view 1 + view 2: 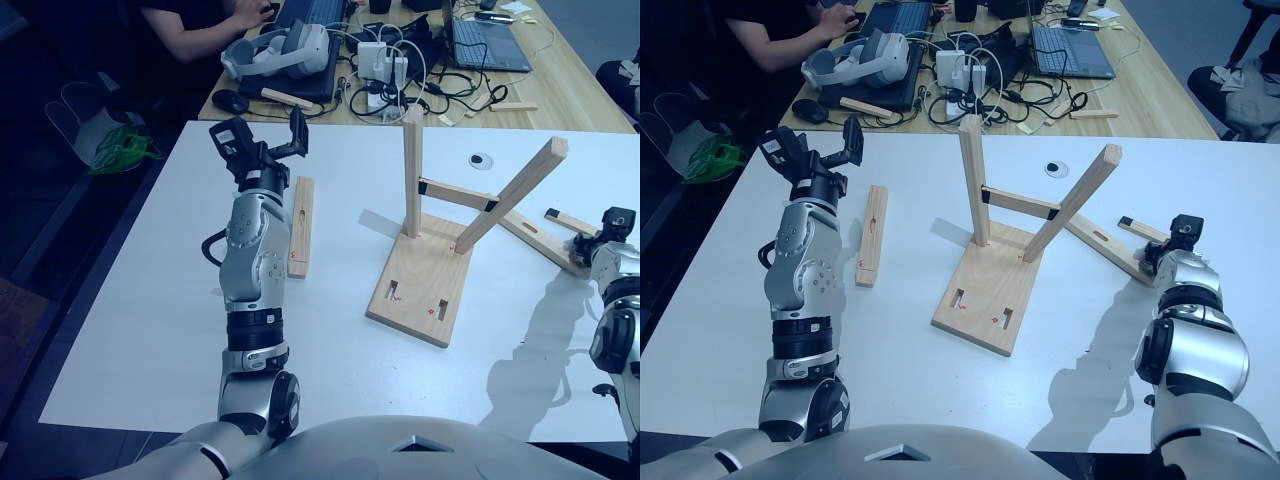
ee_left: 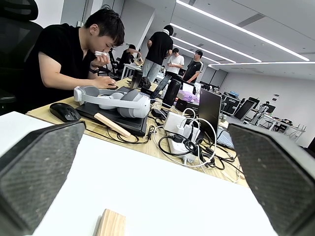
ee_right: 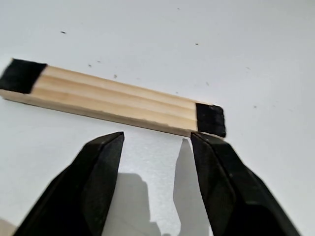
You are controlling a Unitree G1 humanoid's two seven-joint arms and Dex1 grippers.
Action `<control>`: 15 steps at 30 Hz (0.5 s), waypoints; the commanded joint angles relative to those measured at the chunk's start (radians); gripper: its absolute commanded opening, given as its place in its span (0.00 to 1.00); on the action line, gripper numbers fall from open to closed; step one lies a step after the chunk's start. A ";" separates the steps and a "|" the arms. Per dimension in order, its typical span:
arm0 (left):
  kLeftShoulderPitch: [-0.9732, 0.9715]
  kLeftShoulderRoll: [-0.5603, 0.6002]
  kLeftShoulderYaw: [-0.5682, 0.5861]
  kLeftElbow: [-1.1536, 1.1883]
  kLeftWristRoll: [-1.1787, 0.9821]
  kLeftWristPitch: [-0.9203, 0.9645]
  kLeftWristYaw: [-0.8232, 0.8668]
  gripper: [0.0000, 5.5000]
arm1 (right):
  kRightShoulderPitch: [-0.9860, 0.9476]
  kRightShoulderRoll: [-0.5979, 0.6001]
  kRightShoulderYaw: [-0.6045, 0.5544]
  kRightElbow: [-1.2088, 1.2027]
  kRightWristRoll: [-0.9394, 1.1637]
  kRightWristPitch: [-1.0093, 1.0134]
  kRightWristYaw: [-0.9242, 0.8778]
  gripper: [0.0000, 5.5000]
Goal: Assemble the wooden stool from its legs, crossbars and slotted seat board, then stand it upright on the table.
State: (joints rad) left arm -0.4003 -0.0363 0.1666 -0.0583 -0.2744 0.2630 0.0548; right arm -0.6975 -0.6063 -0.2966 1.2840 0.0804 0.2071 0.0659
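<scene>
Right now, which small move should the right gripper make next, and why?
Probably ease the right gripper forward until its open jaws straddle the short pale wooden crossbar with black ends. The bar lies flat and free on the white table just ahead of the gripper, not yet between the jaws, and the stool on the slotted wooden seat board looks unfinished.

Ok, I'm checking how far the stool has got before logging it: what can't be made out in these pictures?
- Head views: whether the tilted pale wooden leg sits in the flat slotted seat board; joint too small.
- Left wrist view: the loose wooden leg, cut off by the bottom edge.
- Right wrist view: whether the right gripper touches the short black-tipped crossbar; black finger merges with black tip.
</scene>
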 commanded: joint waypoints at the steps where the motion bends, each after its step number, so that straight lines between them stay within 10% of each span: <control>1: -0.014 0.013 0.000 -0.005 0.003 0.015 0.000 0.98 | -0.041 0.006 -0.009 -0.005 0.009 -0.041 0.004 0.46; 15: -0.022 0.048 -0.015 -0.016 0.006 0.044 -0.026 0.98 | -0.076 0.030 0.026 0.052 -0.044 -0.027 -0.071 0.46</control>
State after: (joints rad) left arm -0.4022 -0.0007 0.1570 -0.0615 -0.2740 0.2891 0.0335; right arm -0.7735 -0.5922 -0.2641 1.3230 0.0364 0.1483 0.0039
